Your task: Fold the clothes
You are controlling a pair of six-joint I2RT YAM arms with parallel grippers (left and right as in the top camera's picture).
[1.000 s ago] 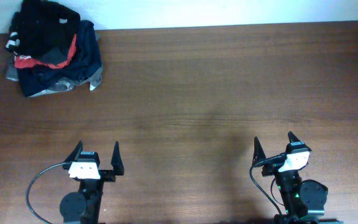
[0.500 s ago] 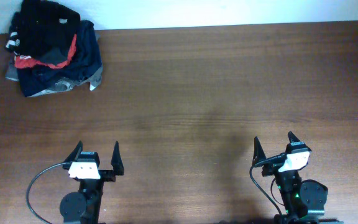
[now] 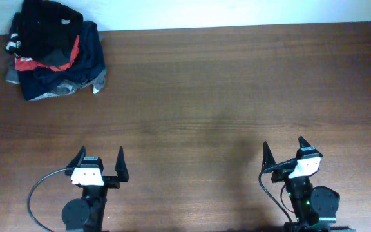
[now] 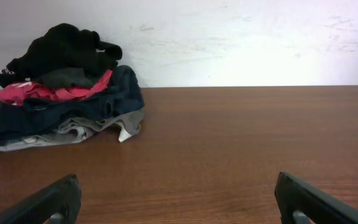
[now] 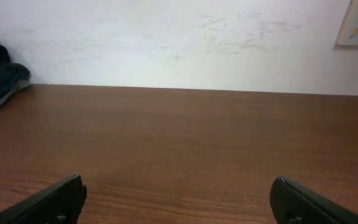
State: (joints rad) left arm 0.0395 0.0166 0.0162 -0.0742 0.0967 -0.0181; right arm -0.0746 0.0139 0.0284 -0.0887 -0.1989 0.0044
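Pile (image 3: 57, 71) sat at far-left corner of table (image 3: 224, 84), black tee (image 3: 44, 22) on top (white label showing). Left gripper (image 3: 100, 160) and right gripper (image 3: 284, 147) sat at the near edge, jaws spread wide, holding nothing. Judged best: pinch only the tee's top layer, then lift it clear of the rest.

Overhead: straight down from high up, table (image 3: 224, 84) running out of frame at left and right. Both wrists: low, close to the tabletop, level, facing the far wall (image 4: 260, 37). Shared by all three: pile of clothes (image 3: 53, 55) in far-left corner, barely in from the right wrist.
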